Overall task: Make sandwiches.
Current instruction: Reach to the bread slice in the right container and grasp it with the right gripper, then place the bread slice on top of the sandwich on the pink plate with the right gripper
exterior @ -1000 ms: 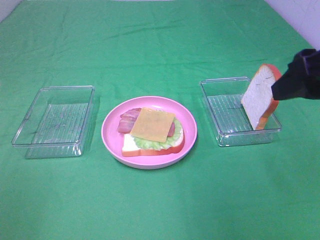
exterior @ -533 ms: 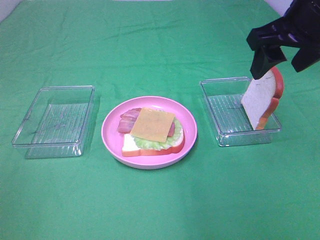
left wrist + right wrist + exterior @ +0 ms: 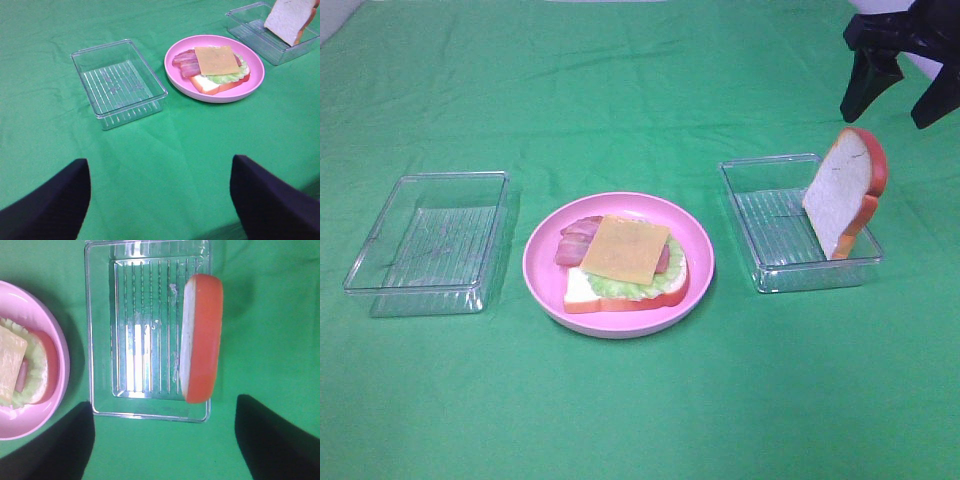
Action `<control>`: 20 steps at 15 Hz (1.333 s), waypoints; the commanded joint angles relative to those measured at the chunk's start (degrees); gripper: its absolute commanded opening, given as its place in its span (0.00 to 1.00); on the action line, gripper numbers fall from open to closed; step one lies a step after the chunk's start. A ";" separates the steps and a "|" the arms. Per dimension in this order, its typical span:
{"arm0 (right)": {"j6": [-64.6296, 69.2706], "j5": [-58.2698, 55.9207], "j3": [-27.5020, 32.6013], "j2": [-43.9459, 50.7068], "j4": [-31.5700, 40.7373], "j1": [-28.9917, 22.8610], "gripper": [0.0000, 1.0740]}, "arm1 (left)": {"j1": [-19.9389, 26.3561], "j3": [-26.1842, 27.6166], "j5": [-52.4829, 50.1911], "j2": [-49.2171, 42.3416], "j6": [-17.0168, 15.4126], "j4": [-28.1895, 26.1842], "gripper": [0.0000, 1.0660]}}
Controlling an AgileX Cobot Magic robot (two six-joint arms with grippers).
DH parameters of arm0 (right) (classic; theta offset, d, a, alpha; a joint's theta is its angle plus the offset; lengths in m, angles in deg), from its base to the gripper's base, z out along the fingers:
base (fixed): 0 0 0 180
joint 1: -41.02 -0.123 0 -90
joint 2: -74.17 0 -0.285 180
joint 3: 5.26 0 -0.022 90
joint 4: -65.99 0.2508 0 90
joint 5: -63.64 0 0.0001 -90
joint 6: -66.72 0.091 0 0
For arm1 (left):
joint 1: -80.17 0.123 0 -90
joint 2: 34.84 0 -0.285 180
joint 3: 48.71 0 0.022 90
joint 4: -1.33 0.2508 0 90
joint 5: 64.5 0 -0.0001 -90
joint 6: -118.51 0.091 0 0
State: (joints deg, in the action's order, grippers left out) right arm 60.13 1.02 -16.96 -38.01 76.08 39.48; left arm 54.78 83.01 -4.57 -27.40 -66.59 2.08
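Sandwiches are half built: on the pink plate near the green cloth's middle lies a bread slice with lettuce, bacon and cheese. Toward the left edge sits a clear tray. Toward the right edge, a second tray holds the other slice, leaning on its outer wall. Farther back, the right gripper hovers, jaws apart, holding nothing. The left gripper is spread wide too.

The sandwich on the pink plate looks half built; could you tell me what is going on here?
The open-faced stack on the pink plate has bread, lettuce, bacon and cheese but no top. The second bread slice stands on edge, leaning in the right clear tray. The right gripper hangs open above it, holding nothing. The left gripper is open and idle.
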 commanded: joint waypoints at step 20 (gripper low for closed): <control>-2.52 -0.57 -1.38 -7.68 3.21 1.09 0.00 | -0.17 -0.23 -0.63 -1.15 -0.52 0.23 0.69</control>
State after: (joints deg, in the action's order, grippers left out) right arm 57.32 0.90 -18.11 -46.89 79.17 40.45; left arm 54.78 83.01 -4.57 -27.40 -66.82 2.13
